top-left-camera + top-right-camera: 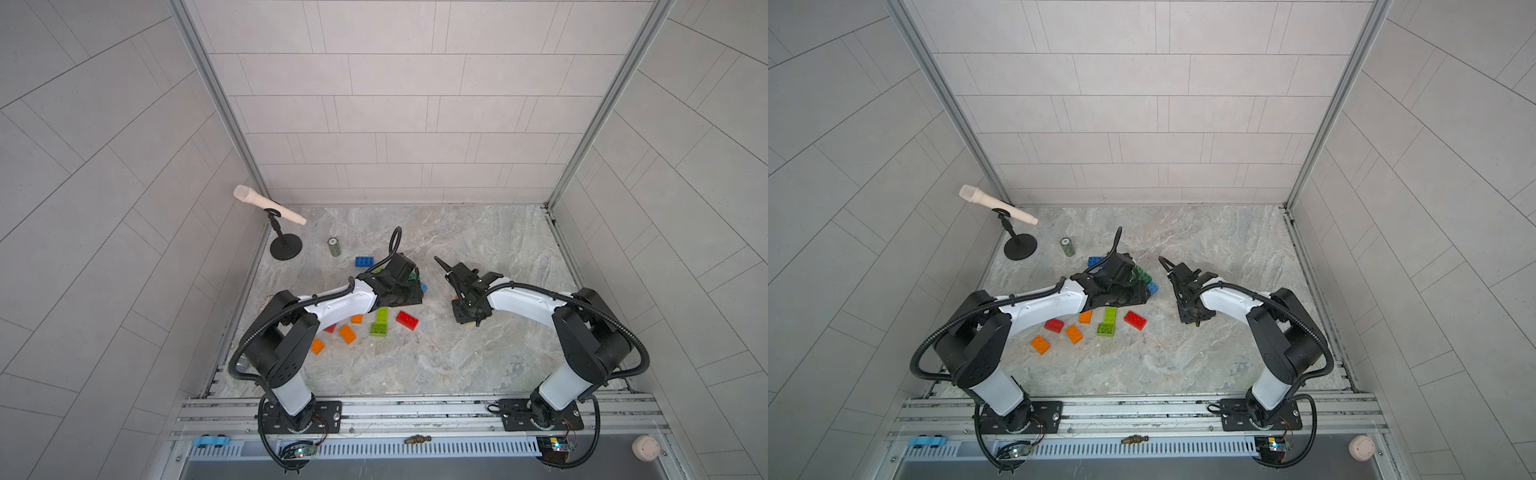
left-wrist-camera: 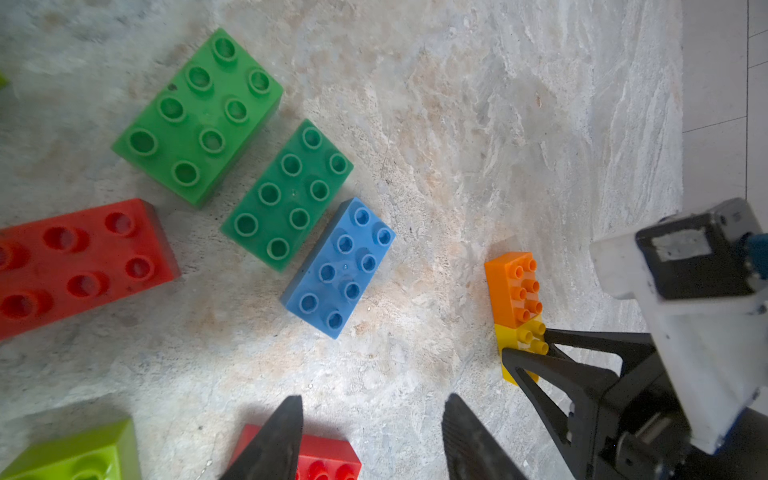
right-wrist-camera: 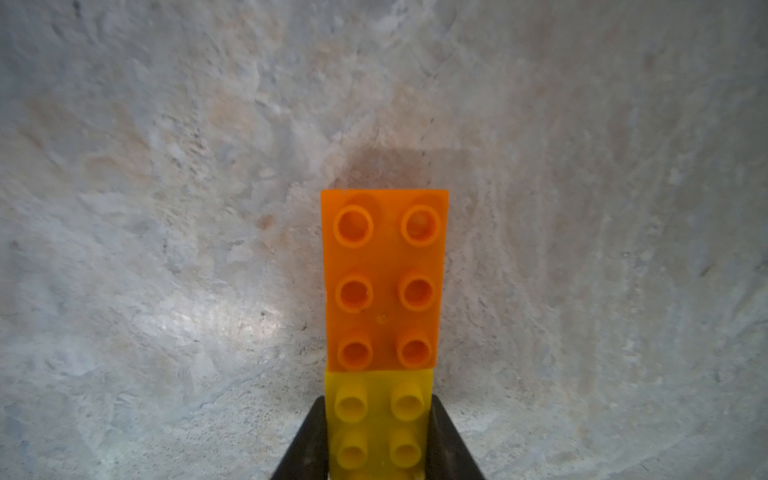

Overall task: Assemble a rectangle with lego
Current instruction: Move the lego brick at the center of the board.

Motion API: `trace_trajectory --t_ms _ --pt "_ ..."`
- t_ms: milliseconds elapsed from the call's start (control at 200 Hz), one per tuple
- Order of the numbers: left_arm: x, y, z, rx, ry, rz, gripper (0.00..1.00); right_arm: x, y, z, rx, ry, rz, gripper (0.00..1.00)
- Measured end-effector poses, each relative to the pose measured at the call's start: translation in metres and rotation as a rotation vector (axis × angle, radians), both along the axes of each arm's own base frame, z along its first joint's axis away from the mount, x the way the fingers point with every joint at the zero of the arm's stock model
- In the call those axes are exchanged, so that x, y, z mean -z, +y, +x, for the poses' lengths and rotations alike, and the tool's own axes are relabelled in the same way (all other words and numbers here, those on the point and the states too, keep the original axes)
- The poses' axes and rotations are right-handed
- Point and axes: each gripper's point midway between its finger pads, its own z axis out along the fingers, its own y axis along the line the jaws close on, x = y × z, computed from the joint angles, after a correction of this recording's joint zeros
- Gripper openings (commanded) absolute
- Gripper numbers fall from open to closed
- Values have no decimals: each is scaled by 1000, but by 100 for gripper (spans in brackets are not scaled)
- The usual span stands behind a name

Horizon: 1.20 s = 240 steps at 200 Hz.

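As our right gripper (image 3: 378,419) pinches the yellow brick (image 3: 378,384), bottom centre, an orange brick (image 3: 384,274) seems attached. Our left gripper (image 2: 374,399) gapes.

My left gripper (image 1: 409,293) hangs low over the grey marbled tabletop (image 1: 478,365), with a blue studded plastic brick (image 1: 364,261) just beyond it. Lime plastic bricks (image 1: 380,322), two red plastic bricks (image 1: 407,320) and orange plastic bricks (image 1: 347,333) lie scattered nearer me. My right gripper (image 1: 466,319) points down, a sliver of yellow plastic brick (image 1: 469,324) at its tip.
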Motion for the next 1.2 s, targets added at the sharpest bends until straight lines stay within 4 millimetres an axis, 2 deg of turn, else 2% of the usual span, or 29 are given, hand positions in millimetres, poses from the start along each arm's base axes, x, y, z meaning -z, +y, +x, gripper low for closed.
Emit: trace_trajectory --t_ms 370,961,1096,1201 --pt "0 -1 -1 4 0 0 59 0 0 0 -7 5 4 42" --pt "0 -1 -1 6 -1 1 59 4 4 1 -12 23 9 48" --pt "0 -1 -1 8 -6 6 59 -4 7 4 -23 25 14 58" --pt "-3 4 2 14 -29 24 59 -23 10 10 -32 8 30 64"
